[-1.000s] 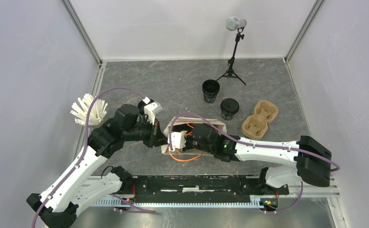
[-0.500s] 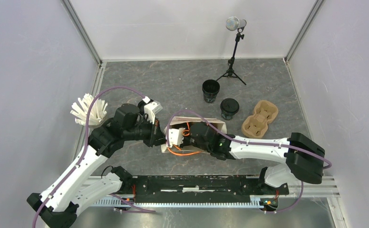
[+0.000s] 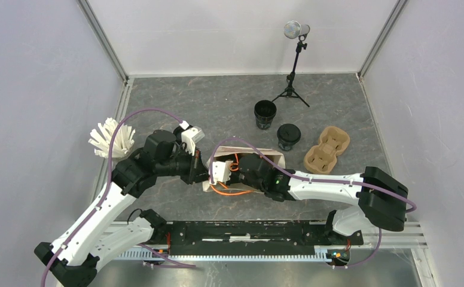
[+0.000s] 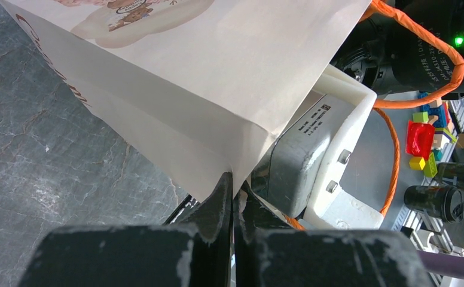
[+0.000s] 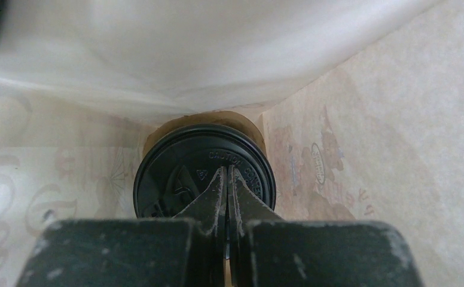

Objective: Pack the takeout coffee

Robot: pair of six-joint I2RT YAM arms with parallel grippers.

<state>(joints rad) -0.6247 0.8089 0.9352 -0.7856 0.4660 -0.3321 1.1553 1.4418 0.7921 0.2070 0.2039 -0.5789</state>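
Note:
A beige paper bag with orange handles stands upright mid-table. My left gripper is shut on the bag's paper edge at its left mouth corner. My right arm reaches into the bag. Inside the bag sits one takeout coffee cup, its round black lid facing the camera. My right gripper is shut, its tips right at that lid with nothing between them. Two more black cups stand on the table behind the bag, one farther back and one lidded.
A brown pulp cup carrier lies right of the lidded cup. A microphone on a small tripod stands at the back. A white ribbed object sits near the left wall. Walls close in on three sides.
My right arm has pushed a little further left into the bag. The left gripper has kept its pinch on the bag's edge without moving.

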